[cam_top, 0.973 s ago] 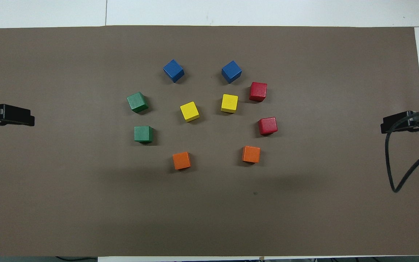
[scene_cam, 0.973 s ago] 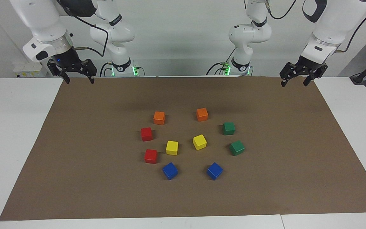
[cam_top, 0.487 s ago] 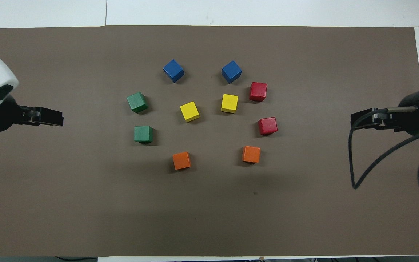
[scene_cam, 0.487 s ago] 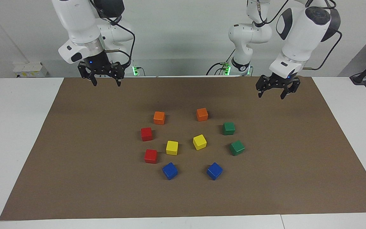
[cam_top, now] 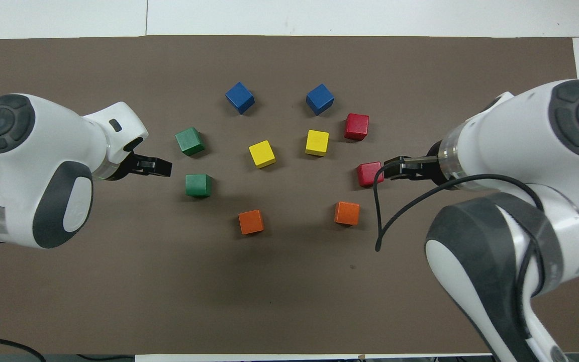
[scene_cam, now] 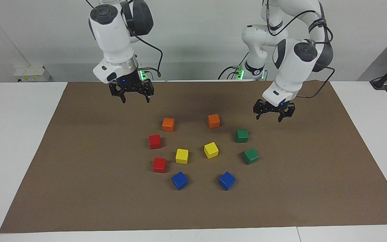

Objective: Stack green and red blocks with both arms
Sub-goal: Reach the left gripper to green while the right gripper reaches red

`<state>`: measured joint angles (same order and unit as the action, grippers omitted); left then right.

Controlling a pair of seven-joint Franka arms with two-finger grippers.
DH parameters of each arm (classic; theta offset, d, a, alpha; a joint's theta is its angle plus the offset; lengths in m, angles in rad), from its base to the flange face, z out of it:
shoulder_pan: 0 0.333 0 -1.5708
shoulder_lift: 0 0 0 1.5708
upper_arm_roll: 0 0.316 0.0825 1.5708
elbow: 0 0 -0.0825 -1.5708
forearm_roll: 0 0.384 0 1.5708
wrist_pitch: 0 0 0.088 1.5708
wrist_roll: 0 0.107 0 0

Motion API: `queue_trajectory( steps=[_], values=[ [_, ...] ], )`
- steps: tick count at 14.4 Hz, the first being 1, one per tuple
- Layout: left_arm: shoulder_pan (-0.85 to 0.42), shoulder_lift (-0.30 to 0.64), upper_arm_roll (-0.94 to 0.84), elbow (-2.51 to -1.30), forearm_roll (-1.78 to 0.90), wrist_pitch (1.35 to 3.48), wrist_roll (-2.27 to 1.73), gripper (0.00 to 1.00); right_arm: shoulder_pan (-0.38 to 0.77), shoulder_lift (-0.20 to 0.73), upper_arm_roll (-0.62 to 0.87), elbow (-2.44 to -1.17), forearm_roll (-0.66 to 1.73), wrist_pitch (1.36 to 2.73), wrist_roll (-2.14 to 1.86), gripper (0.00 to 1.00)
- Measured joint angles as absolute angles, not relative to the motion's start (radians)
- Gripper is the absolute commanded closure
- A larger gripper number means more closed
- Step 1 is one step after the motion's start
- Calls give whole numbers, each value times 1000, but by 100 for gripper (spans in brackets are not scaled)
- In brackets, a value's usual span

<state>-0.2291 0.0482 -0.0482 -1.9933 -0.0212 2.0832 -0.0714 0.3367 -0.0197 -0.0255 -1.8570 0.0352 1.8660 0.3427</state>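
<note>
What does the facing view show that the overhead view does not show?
Only the facing view shows the height: the left end effector and the right end effector hang open above the brown mat, touching no block, and both arm bases appear. Only the overhead view shows the right end effector covering an edge of a red block. Both show ten separate blocks, none stacked, including two green blocks.

Both arms reach inward over the tabletop, wrists bent downward. In the facing view the left gripper (scene_cam: 273, 114) hangs at three o'clock, the right gripper (scene_cam: 131, 94) at eleven o'clock, fingers spread, empty.
</note>
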Motion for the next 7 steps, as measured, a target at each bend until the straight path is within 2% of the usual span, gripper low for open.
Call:
queue_trajectory(
  steps=[7],
  values=[
    [-278, 142, -49, -2026, -22, 2226, -203, 0, 351, 48, -27, -1932, 35, 2019, 348, 0]
  ],
)
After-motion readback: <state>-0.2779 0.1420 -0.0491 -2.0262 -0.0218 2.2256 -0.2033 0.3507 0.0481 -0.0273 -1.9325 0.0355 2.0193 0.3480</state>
